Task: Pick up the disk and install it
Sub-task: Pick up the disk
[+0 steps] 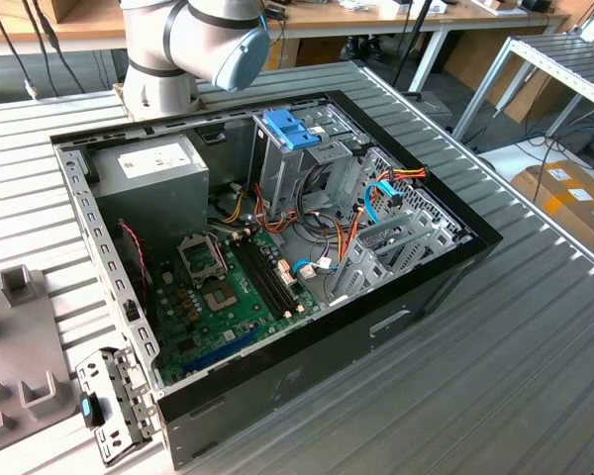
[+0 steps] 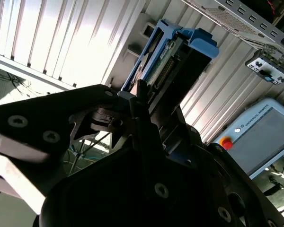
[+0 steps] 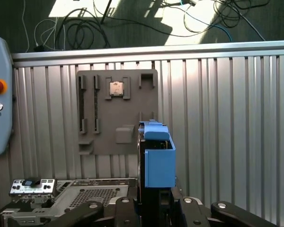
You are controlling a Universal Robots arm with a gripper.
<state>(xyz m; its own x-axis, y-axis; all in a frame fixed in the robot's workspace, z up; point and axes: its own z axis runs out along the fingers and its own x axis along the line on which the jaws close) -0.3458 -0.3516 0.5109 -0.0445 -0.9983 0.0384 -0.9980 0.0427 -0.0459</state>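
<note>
In both wrist views my gripper (image 3: 154,201) is shut on the disk (image 3: 157,156). The disk stands on edge between the fingers, with a blue plastic side rail facing the camera. In the second wrist view the disk (image 2: 177,56) juts out past the gripper (image 2: 149,106), showing its connector end and blue rails. It is held clear above the ribbed metal table (image 3: 227,118). In the exterior view the open computer case (image 1: 455,259) lies on the table, with a metal drive cage with a blue cap (image 1: 292,129) at its far side.
A grey fixture plate (image 3: 99,137) carrying a small chip (image 3: 116,88) lies on the table beyond the disk. A teach pendant (image 3: 0,94) lies beside it. The case holds a grey power supply (image 1: 163,173), a motherboard (image 1: 228,287) and loose cables (image 1: 376,203). The arm's base (image 1: 193,40) stands behind the case.
</note>
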